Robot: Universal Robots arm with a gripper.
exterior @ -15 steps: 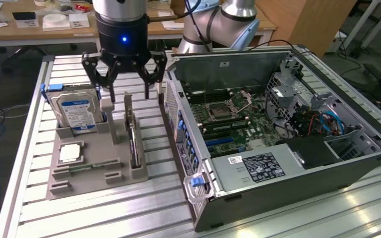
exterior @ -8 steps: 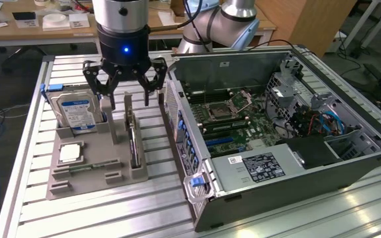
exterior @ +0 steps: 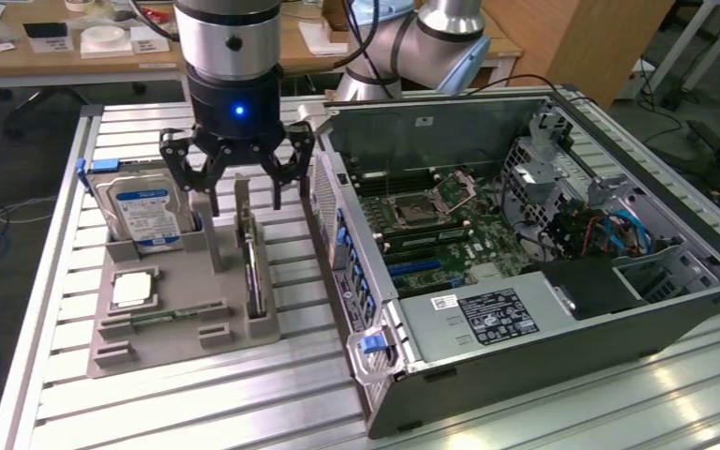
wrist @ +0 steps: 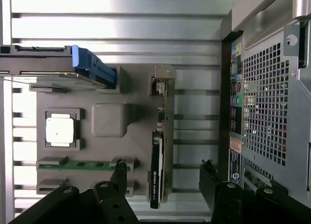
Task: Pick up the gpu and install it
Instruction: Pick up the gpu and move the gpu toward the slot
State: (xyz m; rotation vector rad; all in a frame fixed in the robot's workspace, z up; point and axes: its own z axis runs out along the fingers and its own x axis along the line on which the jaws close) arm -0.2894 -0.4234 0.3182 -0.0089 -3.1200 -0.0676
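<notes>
From where I stand, the grey moulded parts holder (exterior: 160,361) on the slatted bench makes the handiest marker. At its end toward the exterior view's left, a silver hard drive (exterior: 147,214) with a blue-and-white label stands upright in a slot; I can't read the label's print. On the holder's flat middle lies a square silver processor chip (exterior: 132,291), and just beside that a narrow green memory stick (exterior: 166,317) rests in its groove. Along the holder's edge toward the exterior view's right, the gpu (exterior: 250,258), a thin dark rectangular card, stands on its long edge in a slot. The black multi-fingered gripper (exterior: 245,199) hangs right over it, spread wide and holding nothing, with a finger on either side of the card and, as far as I can see, no contact. To take it cleanly, I'd judge the card should sit midway between the fingers, with the wrist square to it, so the pads meet its flat faces and it lifts straight out without binding. White lettering on the card's dark edge seems to begin NVIDIA. Beside the holder lies the open black computer case (exterior: 547,375), whose white sticker (exterior: 491,317) is illegible.
</notes>
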